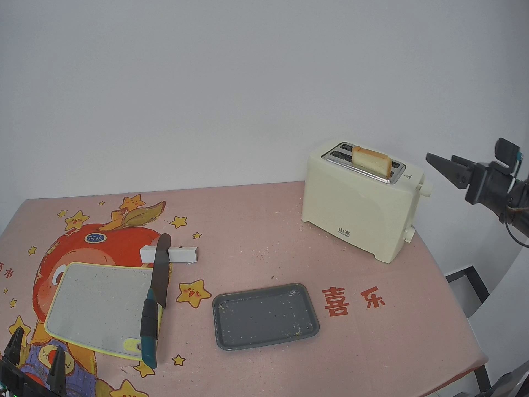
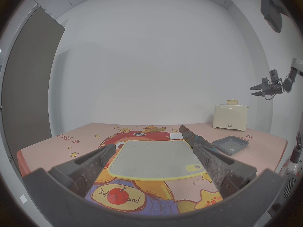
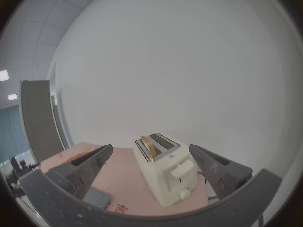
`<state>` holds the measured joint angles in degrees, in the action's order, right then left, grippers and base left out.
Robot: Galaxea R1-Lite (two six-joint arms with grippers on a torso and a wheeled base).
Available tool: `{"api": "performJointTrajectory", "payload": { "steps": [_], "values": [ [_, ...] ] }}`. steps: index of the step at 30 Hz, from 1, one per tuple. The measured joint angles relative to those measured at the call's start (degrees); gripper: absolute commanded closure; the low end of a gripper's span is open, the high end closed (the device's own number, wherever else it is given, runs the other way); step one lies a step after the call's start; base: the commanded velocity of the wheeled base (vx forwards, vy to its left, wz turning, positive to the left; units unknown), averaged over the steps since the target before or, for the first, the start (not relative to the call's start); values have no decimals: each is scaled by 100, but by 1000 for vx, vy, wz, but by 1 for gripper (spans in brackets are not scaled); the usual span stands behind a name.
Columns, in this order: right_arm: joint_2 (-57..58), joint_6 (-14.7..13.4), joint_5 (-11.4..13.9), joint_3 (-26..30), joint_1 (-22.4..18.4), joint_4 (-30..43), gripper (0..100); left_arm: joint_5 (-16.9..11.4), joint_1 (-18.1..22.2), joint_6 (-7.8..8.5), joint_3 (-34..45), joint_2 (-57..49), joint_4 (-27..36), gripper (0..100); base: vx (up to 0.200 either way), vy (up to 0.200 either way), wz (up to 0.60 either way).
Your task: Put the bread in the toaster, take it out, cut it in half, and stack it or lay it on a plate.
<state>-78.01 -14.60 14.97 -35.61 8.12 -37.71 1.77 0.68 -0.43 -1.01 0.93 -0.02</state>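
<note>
Dark grey right tool (image 1: 440,159), tapered fingers (image 1: 452,172), black cable (image 1: 513,232)

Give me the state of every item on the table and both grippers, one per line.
bread: standing in a toaster slot, top sticking out
toaster: upright, other slot empty
knife: lying ungripped, blade across the white block
cutting board: flat, bare
plate: empty but for crumbs
left gripper: open, empty
right gripper: open, empty

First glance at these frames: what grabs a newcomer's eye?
The cream toaster on the far right of the table, with a slice of bread standing up out of one slot and the open right gripper in the air beside it. Next, the teal-handled knife lying along the right edge of the cutting board, and the grey tray mid-table.
</note>
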Motion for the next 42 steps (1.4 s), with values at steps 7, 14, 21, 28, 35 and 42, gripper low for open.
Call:
{"api": "performJointTrajectory", "payload": {
  "steps": [7, 14, 21, 28, 35, 42],
  "values": [
    [334, -1013, 154, 247, -330, -6, 0, 0, 0, 0, 0, 0, 0, 0, 0, 0, 0],
    [347, -1153, 585, 361, -595, 40, 0, -2, 0, 0, 0, 0, 0, 0, 0, 0, 0],
    [74, -1237, 697, 502, -644, -9, 0, -2, 0, 0, 0, 0, 2, 0, 0, 0, 0],
    [-473, -1239, 679, 625, -578, -41, 100, -2, 0, 0, 0, 0, 2, 0, 0, 0, 0],
    [-931, -1217, 681, 780, -529, -44, 100, -2, 0, 0, 0, 0, 2, 0, 0, 0, 0],
    [-1559, -1129, 635, 835, -492, -55, 100, -2, 0, 0, 0, 0, 2, 0, 0, 0, 0]
  ]
}}
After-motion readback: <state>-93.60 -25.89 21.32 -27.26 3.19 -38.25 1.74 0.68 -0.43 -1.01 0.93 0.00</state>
